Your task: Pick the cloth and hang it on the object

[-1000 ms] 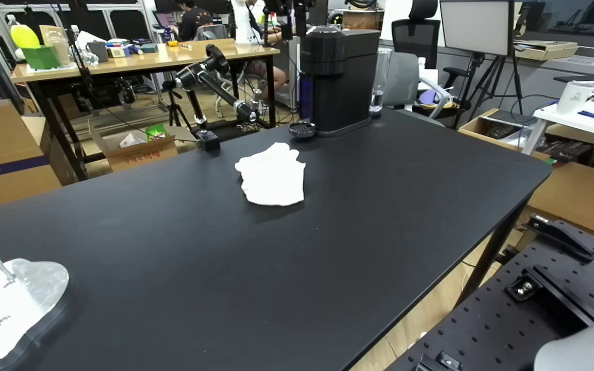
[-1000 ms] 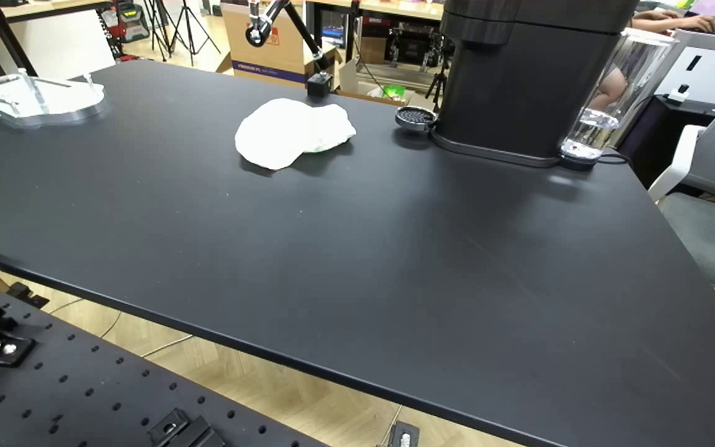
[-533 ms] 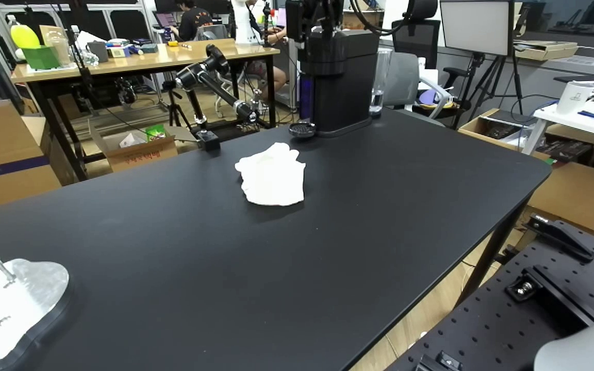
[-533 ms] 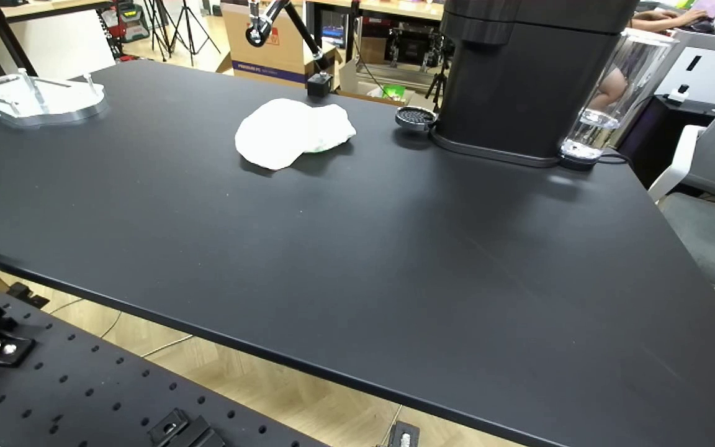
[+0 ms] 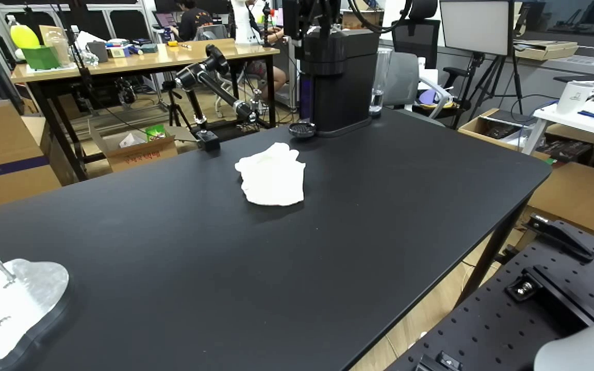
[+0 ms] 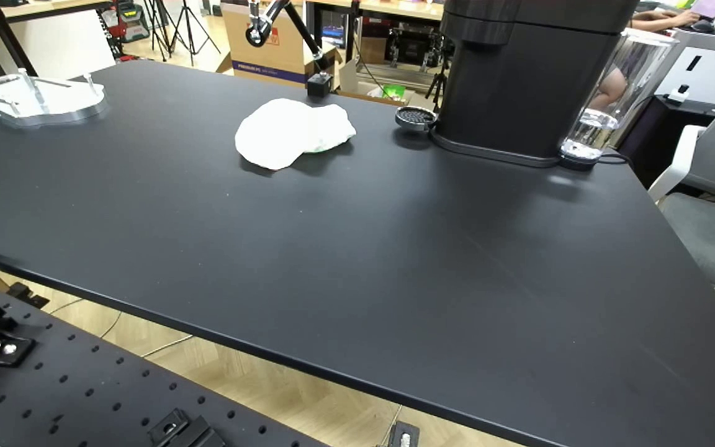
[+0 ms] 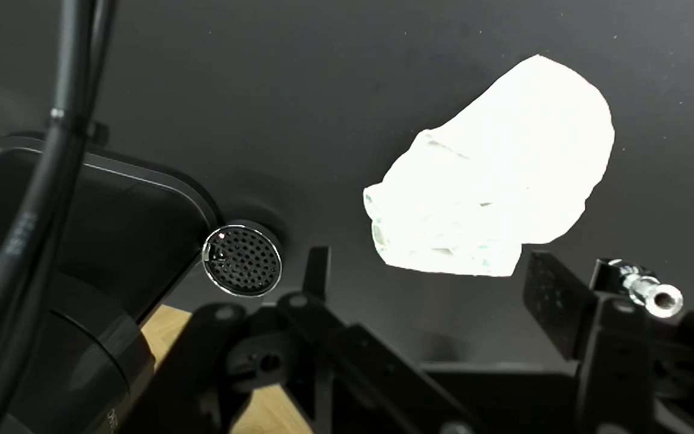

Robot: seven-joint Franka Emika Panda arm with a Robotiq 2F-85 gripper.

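Counter: a wide matt black top, by which much of both exterior views is filled; pale specks are scattered over it.
White cloth: laid in a crumpled heap on the counter; faint green marks are seen along its edge in the wrist view.
Gripper: held above the counter, apart from the cloth; its jaws are spread wide.
Coffee machine: stood upright near the counter's far edge, with a round perforated tray fitted on the side nearer the cloth.
Clear tank: set at the opposite side of the coffee machine, partly filled with liquid.
Jointed mount: fixed at the counter's far edge, near the cloth.
Pegged plate: laid on the counter, well apart from the cloth.
Perforated board: placed beside the counter in the foreground, with black fittings mounted on it.
Floor: shown, in a pale wood pattern, between the perforated board and the counter.
Wooden table: crowded with small items, among which a green box is seen.
Person: dressed in dark clothes and seen in part beyond the wooden table.
Cardboard boxes: grouped beyond the counter.
Grey chair: placed near the counter; a white screen is seen to one side.
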